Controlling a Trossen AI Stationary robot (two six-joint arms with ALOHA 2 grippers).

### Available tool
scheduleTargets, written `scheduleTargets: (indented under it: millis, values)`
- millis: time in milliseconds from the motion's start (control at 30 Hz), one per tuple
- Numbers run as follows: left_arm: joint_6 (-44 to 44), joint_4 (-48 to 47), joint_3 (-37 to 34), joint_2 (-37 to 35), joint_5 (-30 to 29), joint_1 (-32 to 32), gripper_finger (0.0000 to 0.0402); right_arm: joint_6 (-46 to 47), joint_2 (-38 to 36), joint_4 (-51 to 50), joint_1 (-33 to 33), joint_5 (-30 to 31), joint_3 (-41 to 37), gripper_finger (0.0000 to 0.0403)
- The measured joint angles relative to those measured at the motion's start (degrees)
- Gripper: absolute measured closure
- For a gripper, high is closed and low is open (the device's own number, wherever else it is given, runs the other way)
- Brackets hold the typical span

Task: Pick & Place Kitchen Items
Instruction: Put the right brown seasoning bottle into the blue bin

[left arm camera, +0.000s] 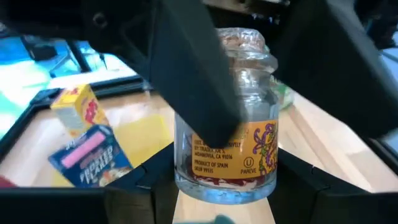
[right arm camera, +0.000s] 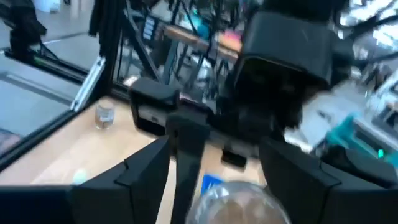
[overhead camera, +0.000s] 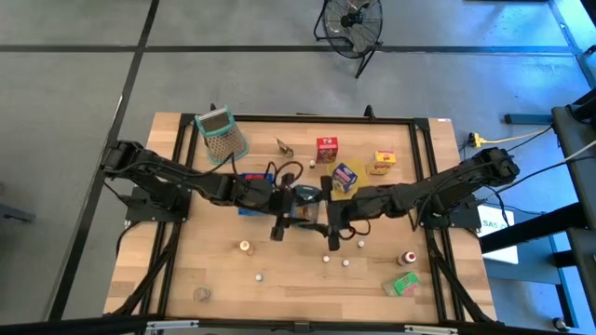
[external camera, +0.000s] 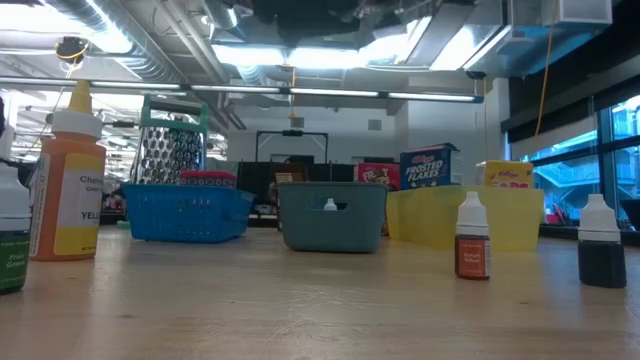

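A glass jar with an orange label and brown contents hangs above the table's middle, and my left gripper is shut on it. My right gripper meets it from the right, open. Its fingers stand on either side of the jar's top. Loose items lie around: a red carton, a yellow carton, a blue-purple carton, a green carton, a red-capped bottle and small round pieces. My left gripper pinches the jar's lower body between its two fingers, coming nearly level from the table's left. The jar stands upright in the hold, clear of the table. My right gripper's fingers flank the jar's top; whether they touch it, I cannot tell.
A green-rimmed grater lies at the far left. A blue tray, a grey-blue tray and a yellow tray sit mid-table under the arms. Small bottles stand near the front edge.
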Motion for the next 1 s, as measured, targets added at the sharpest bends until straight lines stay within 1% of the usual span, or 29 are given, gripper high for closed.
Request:
scheduleTargets:
  millis: [100, 300, 500, 567, 767, 867, 1000]
  values:
    - [0.46, 0.81, 0.00, 0.00, 0.71, -0.14, 0.0214, -1.88, 0.11, 0.97, 0.03, -1.90, -0.02, 0.0157]
    - [2.28, 2.44, 0.00, -0.02, 0.71, -0.55, 0.0214, -4.03, 0.11, 2.31, -0.03, -2.08, -0.04, 0.0170]
    - [2.91, 2.68, -0.04, -0.44, 1.08, -1.09, 0.0214, -11.69, 0.11, 6.78, 2.63, -1.75, 0.54, 0.0178]
    - [3.81, 3.82, -0.04, -0.86, 0.73, -1.48, 0.0214, -14.04, 0.11, 8.09, 4.06, 0.48, 1.19, 0.0180]
    - [7.32, 5.12, -0.09, -5.22, -1.74, -3.81, 0.0214, -20.60, 0.11, 8.14, 8.79, 9.22, 3.75, 0.0186]
    - [9.95, 6.07, -0.09, -7.48, -4.49, -5.32, 0.0214, -22.56, 0.11, 8.32, 10.88, 11.49, 4.91, 0.0189]
    - [13.00, 6.89, -0.07, -9.71, -7.27, -7.40, 0.0213, -25.99, 0.09, 10.37, 13.00, 11.99, 5.42, 0.0190]
